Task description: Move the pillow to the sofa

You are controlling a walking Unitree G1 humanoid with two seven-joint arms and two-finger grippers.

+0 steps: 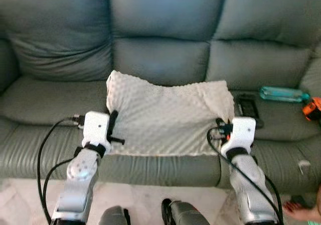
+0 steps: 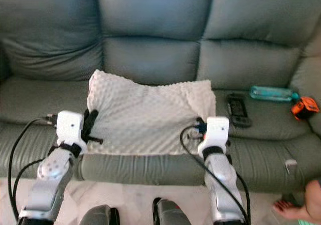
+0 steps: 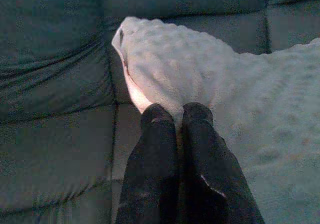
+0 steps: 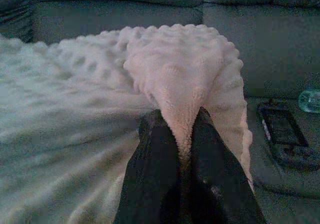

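Pillow [image 1: 168, 117]: white, dimpled fabric, held up off the seat of the sofa [image 1: 160, 59] between the two grippers. Sofa: grey-green leather, three seats. Left gripper [image 3: 176, 115]: at the pillow's left edge, fingers [image 3: 157, 144] clenched together with a fold of the pillow's fabric pinched between them. Right gripper [image 4: 177, 121]: at the pillow's right edge, fingers [image 4: 212, 149] clamped on a bunched ridge of the pillow's fabric. Black remote-like device [image 1: 247, 106]: on the seat just right of the pillow. Clear blue-green bottle [image 1: 282, 93]: lying on its side, further right of the pillow, beyond the device. Orange and black object [image 1: 313, 107]: just past the bottle.
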